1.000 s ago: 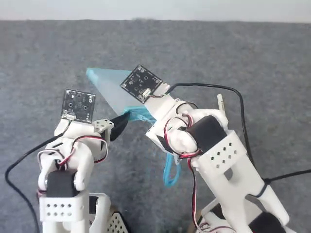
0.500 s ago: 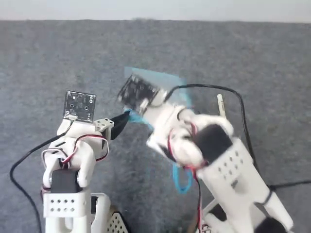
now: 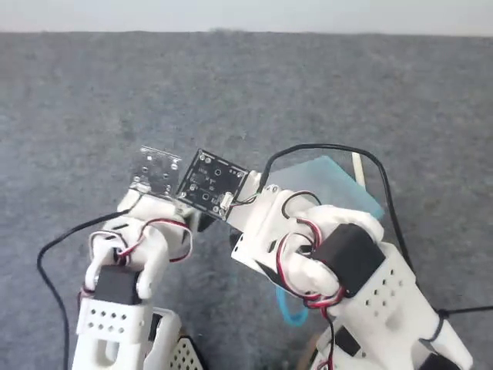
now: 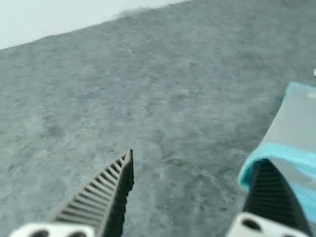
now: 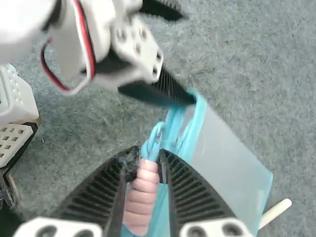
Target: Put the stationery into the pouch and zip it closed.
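Across the whole scene, a grey felt-like counter (image 3: 347, 85) is stretching back to a pale wall. Over its near right part, the right arm (image 3: 350, 266) is leaning in, with its wrist board pointing toward the other arm. At the near left, the left arm (image 3: 127, 266) is standing with its wrist angled inward, so the two wrist boards are sitting just beside each other.

The pouch (image 3: 331, 181), translucent with light-blue trim, is showing past the right arm's wrist and is partly hidden under that arm. It is not lying flat on the counter but hanging lifted.

The left jaws are standing spread wide. One jaw's tip is touching the pouch's blue rim, and the other is hanging over bare counter.

A blue cord loop (image 3: 290, 310) is peeking out from below the right arm's body. A white stick (image 3: 358, 163) is lying on the counter at the pouch's far edge. Whether it is touching the pouch is unclear.

The right jaws are pressing close together, pinching a pink ribbed piece (image 5: 140, 190) at the pouch's blue-trimmed edge, just beside a small blue pull loop (image 5: 156, 139).
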You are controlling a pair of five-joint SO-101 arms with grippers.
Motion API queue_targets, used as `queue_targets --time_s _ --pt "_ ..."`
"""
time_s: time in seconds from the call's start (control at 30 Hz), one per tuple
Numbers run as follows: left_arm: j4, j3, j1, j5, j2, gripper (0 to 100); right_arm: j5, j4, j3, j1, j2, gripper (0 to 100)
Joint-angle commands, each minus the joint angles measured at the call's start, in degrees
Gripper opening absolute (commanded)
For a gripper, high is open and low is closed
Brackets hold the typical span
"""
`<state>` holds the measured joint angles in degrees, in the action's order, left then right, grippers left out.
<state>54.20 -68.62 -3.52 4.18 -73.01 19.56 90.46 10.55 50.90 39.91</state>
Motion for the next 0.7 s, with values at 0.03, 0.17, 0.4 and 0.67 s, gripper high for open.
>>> queue_targets --time_s 0.03,0.17,0.4,0.67 --pt "-0.44 0.04 -4.92 -0.79 0.00 36 0.70 -0.40 -3.25 1.01 2.95 0.6" --pt "-0.44 0.22 -6.24 -0.88 -0.35 36 0.70 -0.22 -3.25 1.01 2.95 0.6" --pt "-1.32 -0.13 -9.23 -1.23 0.00 36 0.70 0.31 -3.25 6.11 3.82 0.6" --pt "-6.95 -4.35 -9.23 -1.23 -0.26 28 2.29 2.33 -2.90 9.71 10.24 0.6"
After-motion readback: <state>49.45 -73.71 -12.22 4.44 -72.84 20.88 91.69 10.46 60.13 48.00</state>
